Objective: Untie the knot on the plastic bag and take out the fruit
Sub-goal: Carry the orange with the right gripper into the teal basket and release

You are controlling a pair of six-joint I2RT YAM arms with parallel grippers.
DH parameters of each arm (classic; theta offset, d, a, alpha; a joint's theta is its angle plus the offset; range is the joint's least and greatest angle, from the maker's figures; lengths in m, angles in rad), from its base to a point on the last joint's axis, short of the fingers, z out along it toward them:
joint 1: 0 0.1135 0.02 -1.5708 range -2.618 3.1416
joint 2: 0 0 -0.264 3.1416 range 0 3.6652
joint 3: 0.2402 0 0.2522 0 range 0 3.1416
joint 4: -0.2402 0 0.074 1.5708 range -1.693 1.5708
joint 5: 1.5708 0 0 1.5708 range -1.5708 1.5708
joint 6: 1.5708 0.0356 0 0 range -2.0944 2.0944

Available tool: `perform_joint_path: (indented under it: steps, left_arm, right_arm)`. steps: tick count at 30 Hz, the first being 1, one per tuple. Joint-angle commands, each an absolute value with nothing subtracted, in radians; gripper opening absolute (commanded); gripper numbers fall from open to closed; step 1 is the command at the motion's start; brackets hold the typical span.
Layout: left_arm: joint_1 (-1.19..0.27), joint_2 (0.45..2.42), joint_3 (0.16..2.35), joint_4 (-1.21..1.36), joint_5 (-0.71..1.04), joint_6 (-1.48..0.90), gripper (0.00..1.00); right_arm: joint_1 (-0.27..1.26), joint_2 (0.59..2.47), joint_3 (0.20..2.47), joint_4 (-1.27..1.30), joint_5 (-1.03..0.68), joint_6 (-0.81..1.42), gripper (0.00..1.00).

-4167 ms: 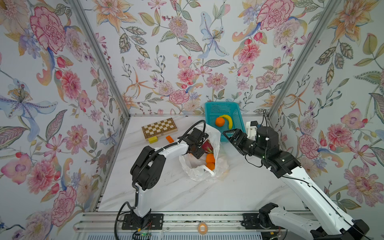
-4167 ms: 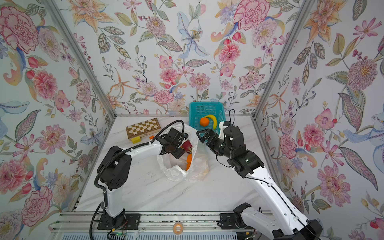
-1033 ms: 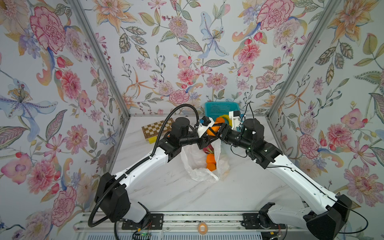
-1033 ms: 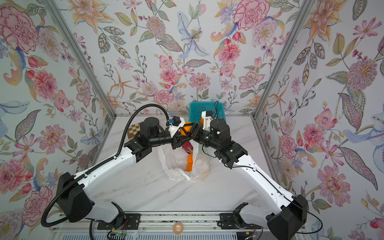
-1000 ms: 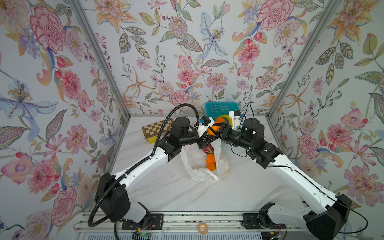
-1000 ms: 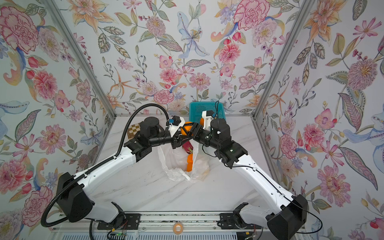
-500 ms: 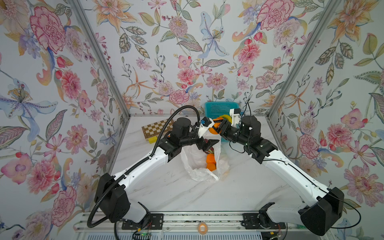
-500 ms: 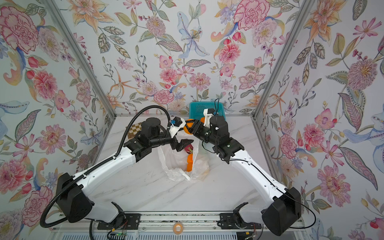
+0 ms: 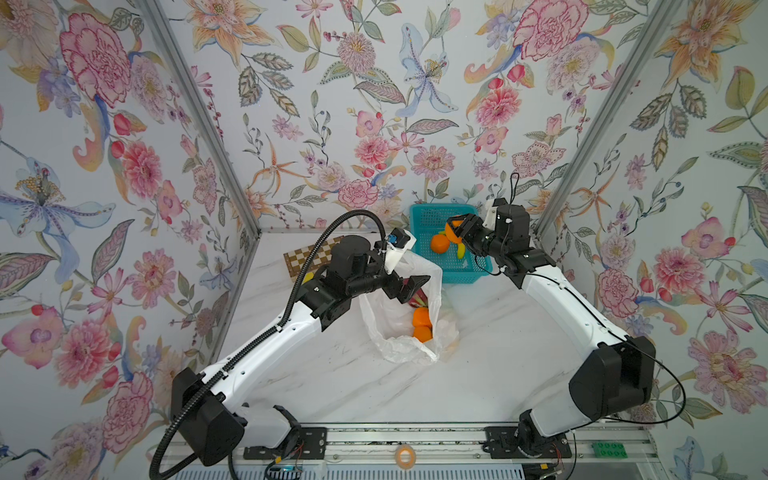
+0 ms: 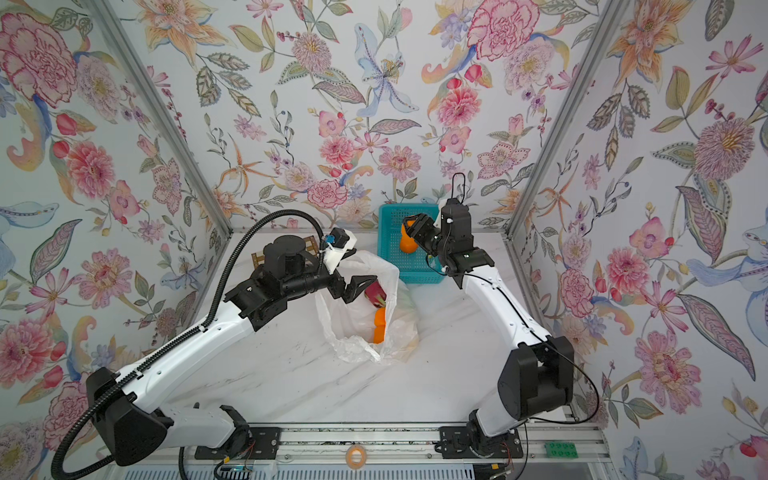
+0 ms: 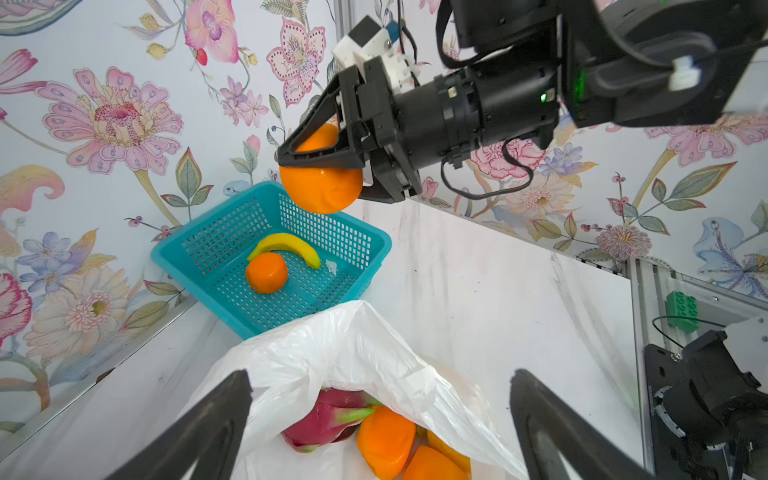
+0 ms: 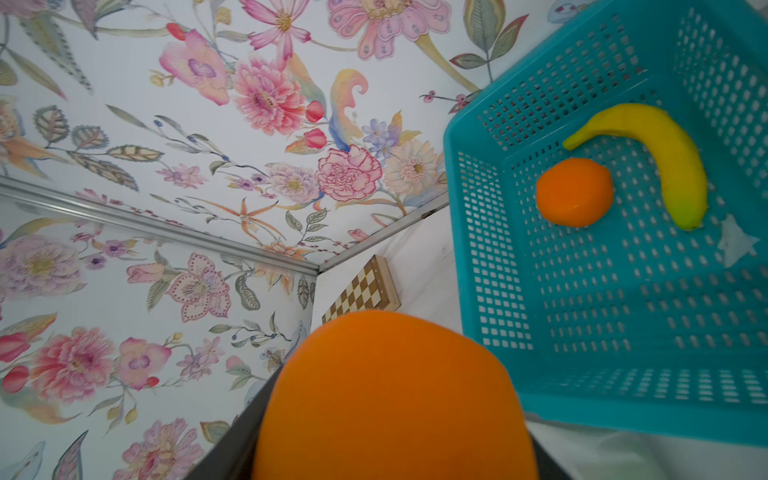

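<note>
The white plastic bag (image 9: 388,328) lies open at mid-table; the knot is out of view. Inside it show a pink-red dragon fruit (image 11: 324,419) and several oranges (image 11: 386,436). My left gripper (image 11: 380,376) hovers open just over the bag's mouth (image 10: 359,286), holding nothing. My right gripper (image 9: 454,232) is shut on one orange (image 11: 322,183) and holds it in the air above the teal basket (image 9: 428,216). That held orange (image 12: 390,395) fills the near part of the right wrist view.
In the basket (image 12: 478,208) at the back wall lie another orange (image 12: 574,192) and a banana (image 12: 665,153). A chessboard (image 9: 303,259) sits at the back left, partly behind my left arm. Flowered walls close in three sides.
A second ago both grippers met at the orange above the bag. The left gripper has opened and let go; the right gripper has carried the orange back over the basket.
</note>
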State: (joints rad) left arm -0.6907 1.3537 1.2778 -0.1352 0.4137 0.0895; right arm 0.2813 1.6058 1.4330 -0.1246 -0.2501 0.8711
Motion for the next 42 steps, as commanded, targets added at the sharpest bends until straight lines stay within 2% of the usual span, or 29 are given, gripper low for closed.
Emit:
perform_joint_path:
  steps: [1,16,29,36,40,42]
  left_arm:
    - [-0.697,1.343,1.321,-0.187,0.366,0.044,0.99]
    - [-0.712,1.3,1.292,-0.247,0.267,0.009,0.99]
    - [-0.739,1.219,1.168,-0.254,0.216,-0.005,0.99]
    - [-0.779,1.239,1.127,-0.256,0.202,-0.008,0.99]
    - [-0.784,1.244,1.071,-0.203,0.176,-0.096,0.99]
    - [-0.784,1.263,1.065,-0.205,0.182,-0.123,0.98]
  right_arm:
    - [0.257,1.706,1.496,-0.188,-0.255,0.82,0.6]
    - [0.207,2.187,1.85,-0.405,-0.317,0.753,0.59]
    - [0.195,2.392,1.969,-0.492,-0.346,0.725,0.61]
    - [0.187,2.399,2.041,-0.541,-0.35,0.69,0.8]
    - [0.18,2.334,2.038,-0.566,-0.321,0.654,0.92]
    - [0.175,2.288,2.024,-0.569,-0.321,0.637,0.94]
